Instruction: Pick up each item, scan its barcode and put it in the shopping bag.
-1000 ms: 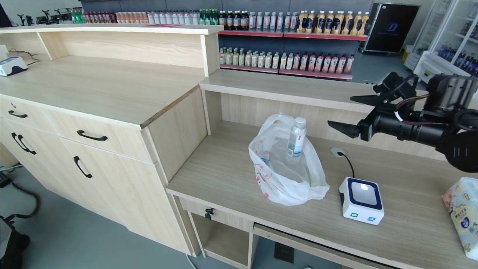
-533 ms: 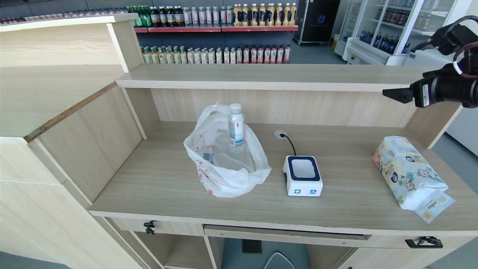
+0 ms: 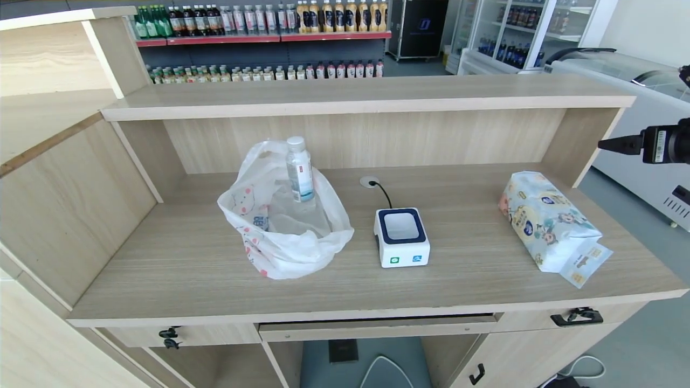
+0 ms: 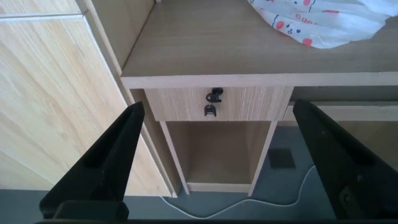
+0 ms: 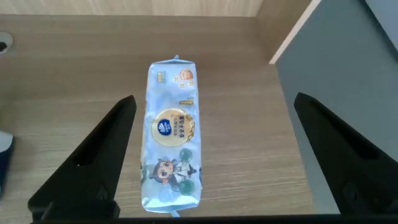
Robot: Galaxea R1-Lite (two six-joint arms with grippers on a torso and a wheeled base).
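One bottle [image 3: 299, 172] in shopping bag [image 3: 283, 258] | left gripper [image 4: 219, 109], right gripper [image 5: 214, 98] — both spread

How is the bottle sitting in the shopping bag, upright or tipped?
Upright: the bottle stands in the shopping bag, cap on top.

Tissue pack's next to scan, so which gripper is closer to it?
Right. The right gripper is open and facing the tissue pack; the left gripper faces the counter's left drawer.
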